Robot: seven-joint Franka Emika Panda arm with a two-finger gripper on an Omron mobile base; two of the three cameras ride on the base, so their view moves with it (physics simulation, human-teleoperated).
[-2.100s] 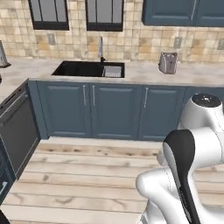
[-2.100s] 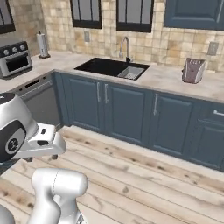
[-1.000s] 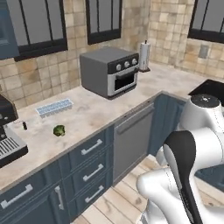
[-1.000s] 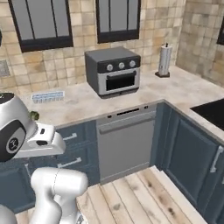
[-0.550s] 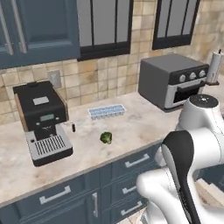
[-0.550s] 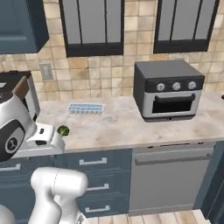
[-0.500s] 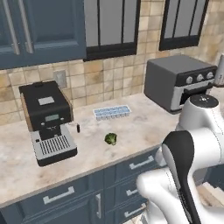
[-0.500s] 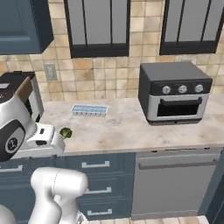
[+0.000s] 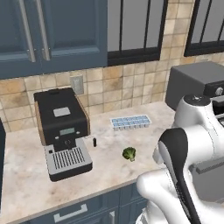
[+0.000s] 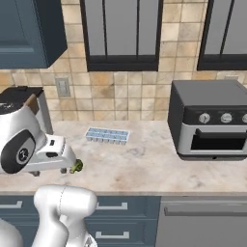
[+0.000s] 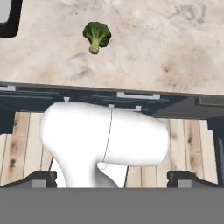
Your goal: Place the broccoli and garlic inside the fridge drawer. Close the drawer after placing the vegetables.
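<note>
Lying ahead of spread gripper point(image 11: 112, 179), broccoli point(image 11: 96, 36), apparently untouched

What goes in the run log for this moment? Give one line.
stage: approach | small dark green broccoli floret: lying on beige stone counter, right of black coffee machine, untouched | gripper: open, empty | garlic: unseen

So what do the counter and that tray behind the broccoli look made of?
Counter: polished stone, likely marble or granite, judging by the beige mottled veining. Ice cube tray: looks like pale blue matte plastic, moulded into small cells. The broccoli lies bare on the counter.
</note>
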